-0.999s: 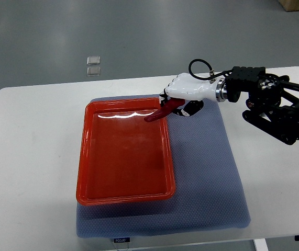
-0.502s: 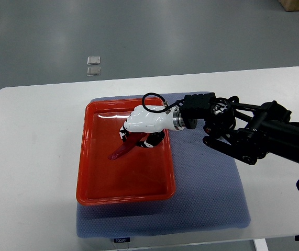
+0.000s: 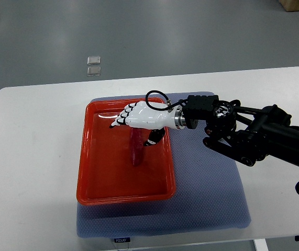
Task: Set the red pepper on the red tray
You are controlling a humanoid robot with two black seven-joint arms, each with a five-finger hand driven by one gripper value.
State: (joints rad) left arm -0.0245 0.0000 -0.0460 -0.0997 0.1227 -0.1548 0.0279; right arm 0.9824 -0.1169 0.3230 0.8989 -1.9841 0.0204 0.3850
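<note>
The long, dark red pepper (image 3: 136, 148) lies inside the shallow rectangular red plastic tray (image 3: 89, 172), in its upper middle area, with its long axis running roughly top to bottom of the picture. Its upper end sits under the white robot hand; its lower end points toward the near rim of the tray.

The right hand (image 3: 139, 117), a glossy white shell with black finger joints, hovers over the upper part of the tray. Its fingers (image 3: 119, 120) are spread and extended toward the left, with nothing clasped between them. The thumb (image 3: 154, 137) hangs below the palm, just beside the upper right of the pepper; whether it touches the pepper cannot be determined. The black arm (image 3: 254, 136) enters from the right edge of the picture and crosses the mat to the wrist. A black cable loop (image 3: 155, 98) rises above the wrist.

The tray rests on the left part of a blue-grey textured mat (image 3: 212, 193). The mat lies on a white table (image 3: 29, 157) with rounded corners. On the grey floor beyond the table, two small pale squares (image 3: 93, 65) lie one above the other. The left arm does not appear in the view.
</note>
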